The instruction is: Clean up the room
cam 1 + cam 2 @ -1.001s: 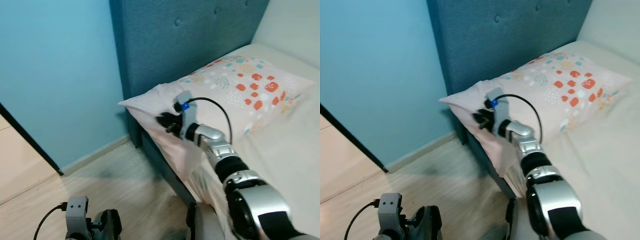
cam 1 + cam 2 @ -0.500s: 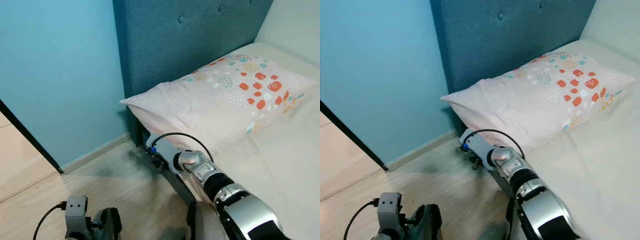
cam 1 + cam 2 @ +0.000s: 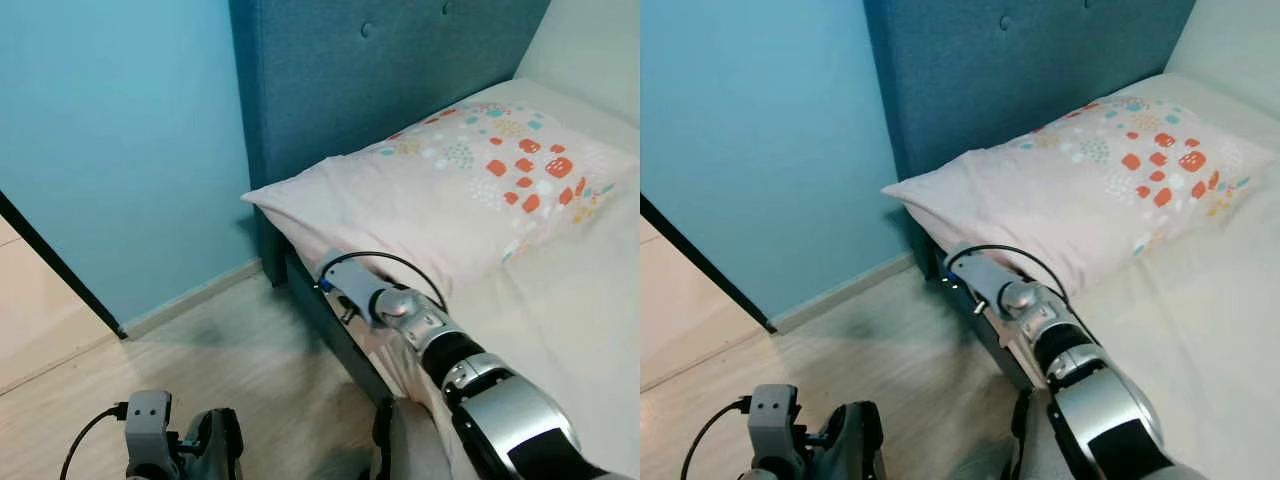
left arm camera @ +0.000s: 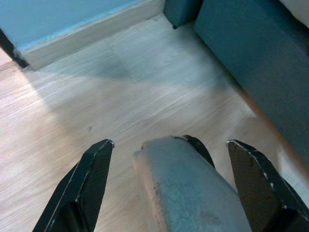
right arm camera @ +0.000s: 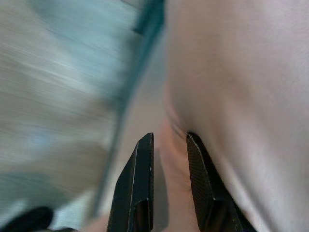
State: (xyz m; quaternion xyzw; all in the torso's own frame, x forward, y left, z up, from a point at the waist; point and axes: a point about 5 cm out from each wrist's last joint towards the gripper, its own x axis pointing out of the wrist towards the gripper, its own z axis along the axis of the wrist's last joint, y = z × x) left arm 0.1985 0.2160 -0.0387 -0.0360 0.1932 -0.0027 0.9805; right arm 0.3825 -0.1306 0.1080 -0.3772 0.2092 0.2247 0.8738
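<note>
While the left gripper (image 4: 169, 193) hangs spread wide over the floor (image 4: 96, 92), the right gripper (image 5: 166, 145), fingers nearly together, sits under the pillow (image 3: 440, 190) at the bed (image 3: 560, 300) edge.

Bright, even daylight; head views sharp, right wrist view motion-blurred.

Wooden floor (image 3: 250, 350) open leftward; bed frame (image 3: 330, 335), pillow (image 3: 440, 190) apparently block right gripper (image 5: 169, 145).
</note>
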